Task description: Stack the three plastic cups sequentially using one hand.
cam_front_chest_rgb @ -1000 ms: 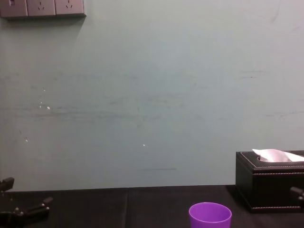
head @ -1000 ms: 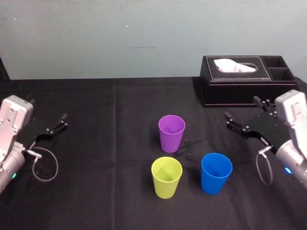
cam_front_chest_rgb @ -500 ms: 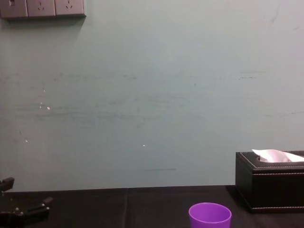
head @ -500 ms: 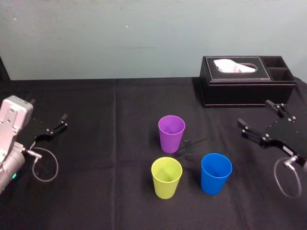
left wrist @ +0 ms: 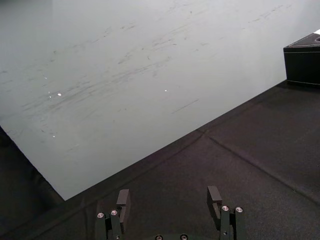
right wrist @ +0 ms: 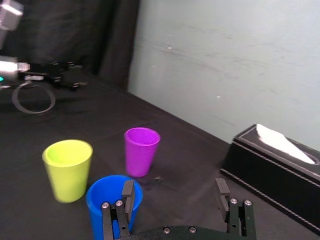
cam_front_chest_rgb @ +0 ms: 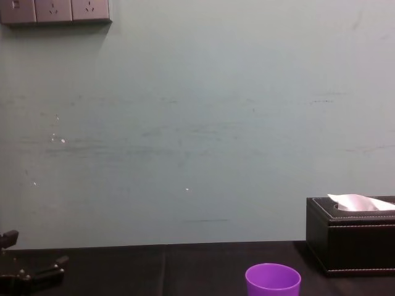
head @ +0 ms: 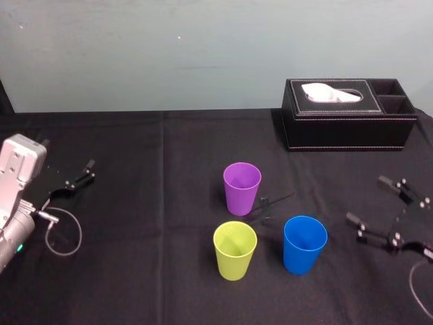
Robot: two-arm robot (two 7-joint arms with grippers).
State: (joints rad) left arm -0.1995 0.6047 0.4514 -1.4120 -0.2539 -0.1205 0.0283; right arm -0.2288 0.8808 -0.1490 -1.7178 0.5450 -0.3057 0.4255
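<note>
Three cups stand upright and apart on the black cloth: purple (head: pixel 242 187) at the back, yellow-green (head: pixel 235 250) at the front left, blue (head: pixel 304 244) at the front right. My right gripper (head: pixel 367 200) hovers open to the right of the blue cup, a short gap away, with nothing between its fingers. In the right wrist view the gripper (right wrist: pixel 174 191) points toward the cups, with the blue cup (right wrist: pixel 102 187) just before its one finger, and the purple (right wrist: pixel 142 150) and yellow-green (right wrist: pixel 67 167) cups beyond. The purple cup's rim (cam_front_chest_rgb: pixel 273 280) also shows in the chest view. My left gripper (head: pixel 80 175) (left wrist: pixel 169 197) rests open at the far left.
A black tissue box (head: pixel 345 115) (right wrist: pixel 275 160) with a white tissue sticking out stands at the back right, behind my right gripper. A pale wall rises behind the table's far edge. Bare black cloth (head: pixel 149 203) lies between the left gripper and the cups.
My right gripper has moved toward the front of the table, from beside the tissue box to beside the blue cup, still open. The left arm and the cups have not moved.
</note>
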